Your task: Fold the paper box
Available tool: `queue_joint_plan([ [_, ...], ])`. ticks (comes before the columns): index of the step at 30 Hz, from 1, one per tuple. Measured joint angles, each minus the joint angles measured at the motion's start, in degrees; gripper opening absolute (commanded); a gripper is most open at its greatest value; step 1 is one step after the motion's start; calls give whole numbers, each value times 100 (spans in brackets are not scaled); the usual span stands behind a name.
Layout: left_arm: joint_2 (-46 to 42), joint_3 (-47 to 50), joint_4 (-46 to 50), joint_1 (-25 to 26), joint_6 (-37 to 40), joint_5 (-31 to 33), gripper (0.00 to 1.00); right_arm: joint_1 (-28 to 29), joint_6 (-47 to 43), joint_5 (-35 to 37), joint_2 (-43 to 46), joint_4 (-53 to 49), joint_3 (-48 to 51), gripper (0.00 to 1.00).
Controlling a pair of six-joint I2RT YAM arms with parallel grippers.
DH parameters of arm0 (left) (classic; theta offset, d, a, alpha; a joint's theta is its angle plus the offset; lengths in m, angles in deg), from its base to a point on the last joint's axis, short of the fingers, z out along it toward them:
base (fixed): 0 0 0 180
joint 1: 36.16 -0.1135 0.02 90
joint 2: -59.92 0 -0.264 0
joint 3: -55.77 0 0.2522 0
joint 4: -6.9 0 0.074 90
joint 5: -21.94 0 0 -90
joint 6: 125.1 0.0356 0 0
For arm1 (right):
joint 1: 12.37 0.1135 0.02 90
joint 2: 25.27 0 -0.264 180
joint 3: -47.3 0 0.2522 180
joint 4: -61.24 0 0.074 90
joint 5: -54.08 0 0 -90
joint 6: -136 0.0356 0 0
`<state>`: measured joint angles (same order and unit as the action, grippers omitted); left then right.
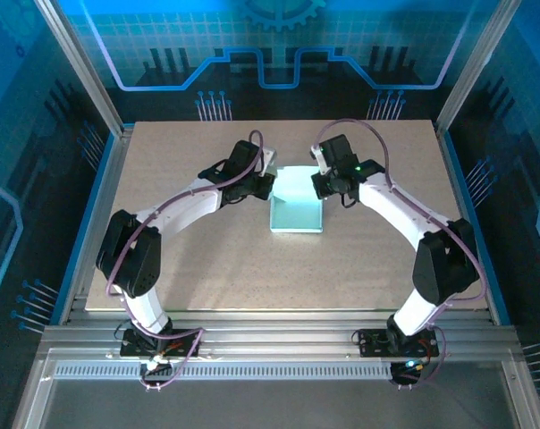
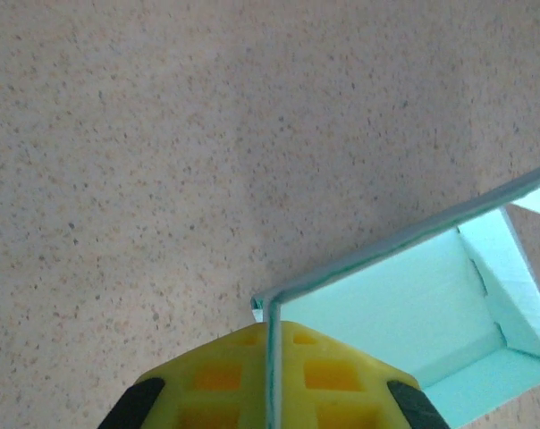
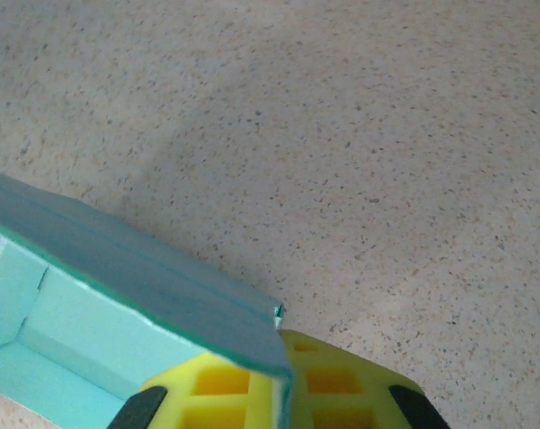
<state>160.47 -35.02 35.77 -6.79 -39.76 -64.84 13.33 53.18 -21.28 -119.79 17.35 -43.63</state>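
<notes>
Past the arm bases, mid-way up the speckled table, sits the paper box, part-formed, side walls raised. Left gripper is pinched tight on the raised lid's left side flap; right gripper is clamped likewise on its right side flap. Both grips sit toward the far corners, probably holding the lid to fold it over the box.
</notes>
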Motion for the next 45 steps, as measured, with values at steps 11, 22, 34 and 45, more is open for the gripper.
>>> queue_joint_plan([
  [11, -153, 490, -911, 433, -433, 761, 0, 332, 1403, 1309, 205, 807, 520, 0],
  [22, -264, 702, -1174, 656, -1084, 1508, 0, 444, 2162, 1425, 208, 1414, 809, 0],
  [34, 17, 688, -1423, 678, -1665, 1958, 0, 481, 2236, 1233, 205, 2271, 1425, 0],
  [45, 17, 1384, -2302, 758, -1705, 2122, 0, 627, 2411, 1462, 118, 2424, 1580, 0],
])
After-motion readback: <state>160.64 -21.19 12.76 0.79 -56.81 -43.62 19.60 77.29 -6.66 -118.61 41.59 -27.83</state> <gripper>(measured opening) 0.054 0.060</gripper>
